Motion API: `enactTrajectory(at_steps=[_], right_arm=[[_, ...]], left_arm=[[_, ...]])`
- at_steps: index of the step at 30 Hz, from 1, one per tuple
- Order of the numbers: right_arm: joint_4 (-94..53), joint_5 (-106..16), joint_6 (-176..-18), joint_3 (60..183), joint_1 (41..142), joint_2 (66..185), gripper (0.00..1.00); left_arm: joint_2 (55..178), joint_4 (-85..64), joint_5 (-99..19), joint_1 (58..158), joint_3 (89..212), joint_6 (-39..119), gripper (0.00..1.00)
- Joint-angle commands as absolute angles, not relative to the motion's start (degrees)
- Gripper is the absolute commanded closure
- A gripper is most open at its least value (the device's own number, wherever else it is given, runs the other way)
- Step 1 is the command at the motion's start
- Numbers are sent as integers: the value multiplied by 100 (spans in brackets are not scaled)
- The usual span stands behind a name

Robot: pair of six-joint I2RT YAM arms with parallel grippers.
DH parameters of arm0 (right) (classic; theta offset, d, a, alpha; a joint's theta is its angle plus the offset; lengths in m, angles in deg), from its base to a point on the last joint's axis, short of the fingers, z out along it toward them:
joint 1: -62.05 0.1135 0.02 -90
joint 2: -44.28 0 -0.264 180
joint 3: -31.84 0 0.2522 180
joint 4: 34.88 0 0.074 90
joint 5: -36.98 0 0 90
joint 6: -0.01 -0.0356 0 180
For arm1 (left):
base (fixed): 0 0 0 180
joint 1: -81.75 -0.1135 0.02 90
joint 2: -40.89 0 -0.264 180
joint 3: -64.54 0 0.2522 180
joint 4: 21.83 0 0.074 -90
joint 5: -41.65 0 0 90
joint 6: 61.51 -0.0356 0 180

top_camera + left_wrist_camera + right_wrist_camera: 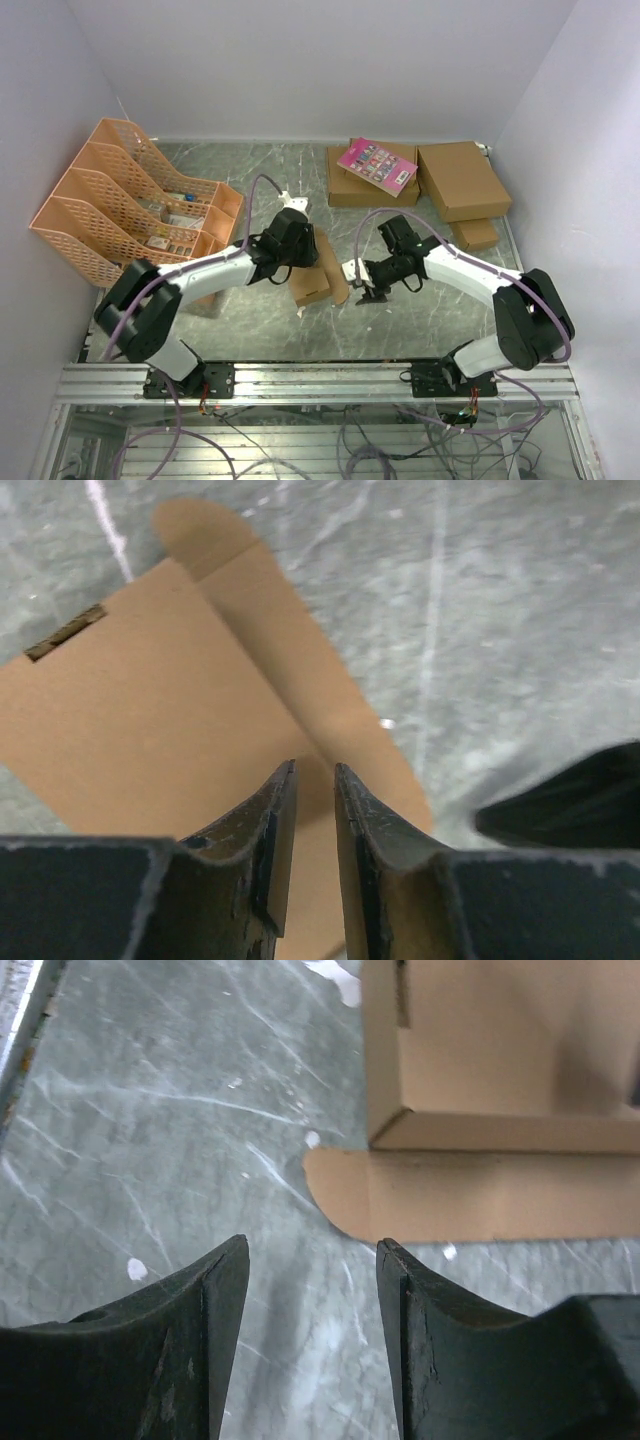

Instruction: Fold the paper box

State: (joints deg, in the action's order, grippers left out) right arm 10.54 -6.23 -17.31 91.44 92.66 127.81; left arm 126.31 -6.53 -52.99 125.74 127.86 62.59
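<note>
Overhead, we find the paper box (320, 280) on the counter (250, 325). Left wrist: the left tool (314, 772) is nearly closed, a slit remaining, above its panel. Right wrist: the right tool (312, 1245) stands apart, facing its rounded flap.

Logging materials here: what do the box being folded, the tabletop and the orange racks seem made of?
Box: thin matte brown cardboard, creased, with die-cut flaps. Tabletop: grey with white veins, marble or a printed look-alike; cannot tell. Racks: probably moulded plastic, given the peach lattice walls.
</note>
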Motion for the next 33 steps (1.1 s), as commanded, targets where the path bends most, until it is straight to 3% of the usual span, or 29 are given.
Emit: enactTrajectory(at_steps=[1,12,25,33], right_arm=[[729,-549,-1946,9110,8853,12604,47],[620,-546,364,8623,9000,12710,40],[-978,-1079,42,8388,9857,13285,59],[-1316,-1561,-105,8269,9914,13369,78]], left_arm=[[13132,-502,-5143,12417,12897,5995,68],[13507,-474,-4849,12394,12846,5848,69],[13226,-699,-4610,12377,12564,5505,68],[13054,-835,-4427,12299,12428,5415,68]])
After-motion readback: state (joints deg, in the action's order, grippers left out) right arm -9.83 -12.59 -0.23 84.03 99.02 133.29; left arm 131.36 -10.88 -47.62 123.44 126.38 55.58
